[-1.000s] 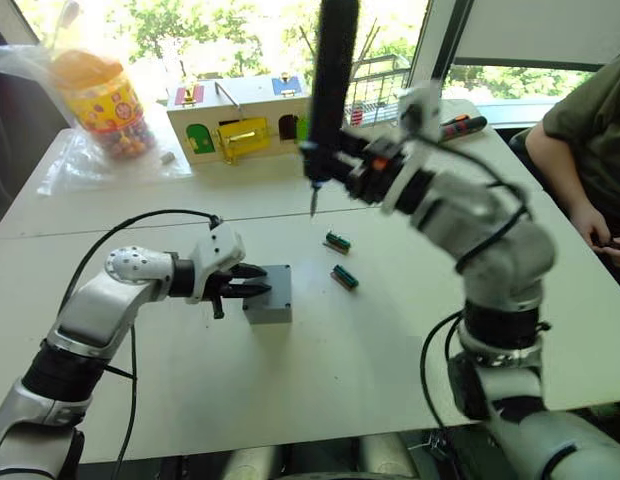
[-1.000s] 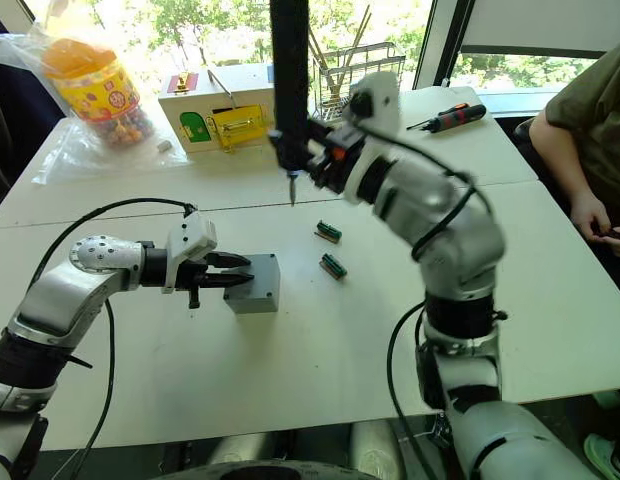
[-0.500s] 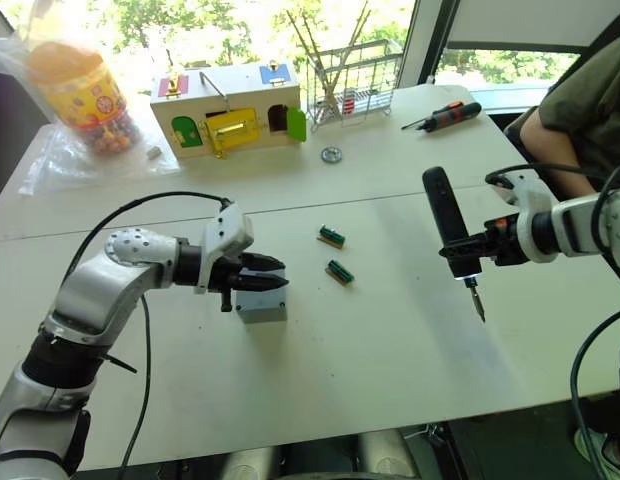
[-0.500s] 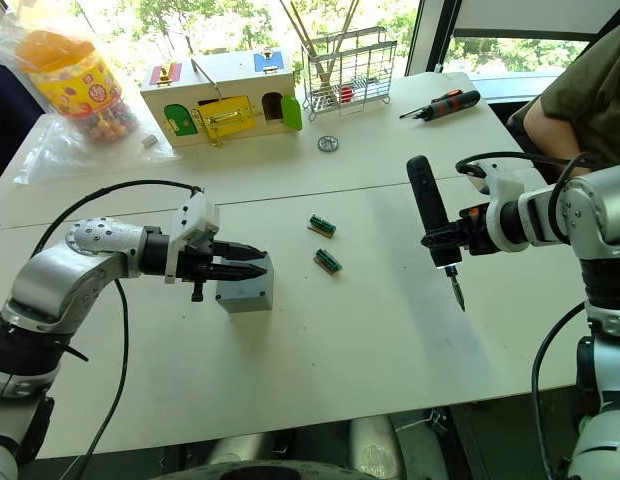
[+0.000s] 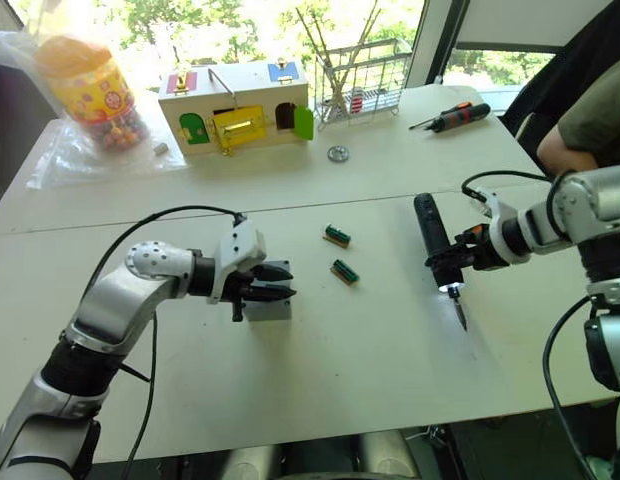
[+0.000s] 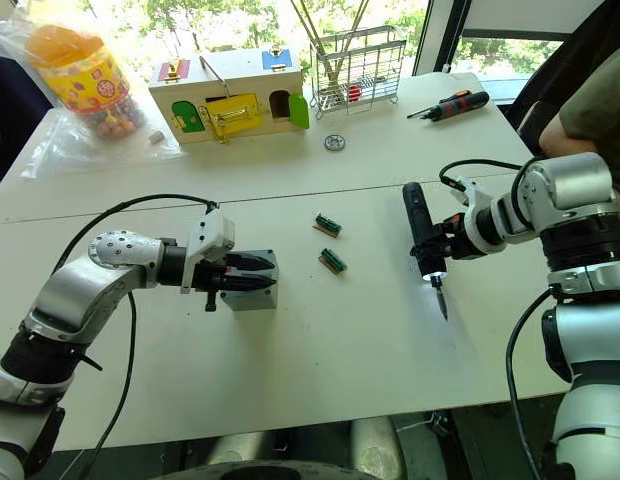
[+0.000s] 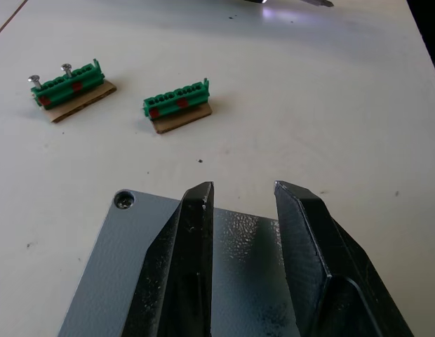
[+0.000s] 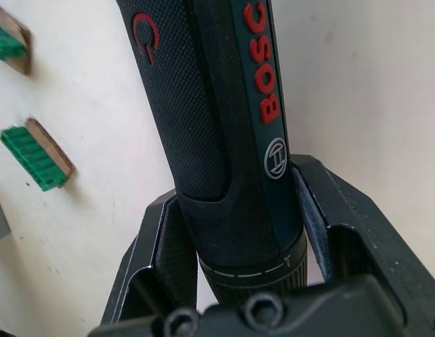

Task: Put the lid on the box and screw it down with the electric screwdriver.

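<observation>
We are resting our left gripper [image 7: 242, 232] flat on the square grey plastic lid [image 7: 119, 281], which is sitting on the small grey plastic box [image 6: 262, 292] near the middle of the white table [image 6: 320, 370]; its fingers are slightly parted and are pinching nothing. Our right gripper [image 8: 235, 232] is clamping the thick black cylindrical electric screwdriver [image 6: 424, 240] out to the right, its thin bit pointing toward the near table edge with a light glowing at its tip.

The risks we are seeing: the lid could be sliding off square if our left fingers are pressing unevenly, and the bit could be jabbing the table, hanging so low. The two small green terminal blocks [image 6: 331, 243] are lying between box and driver, so a low sweep could be knocking them. A person's arm [image 5: 590, 125] is close beyond our right arm. Toward the near table edge we are finding open room.
</observation>
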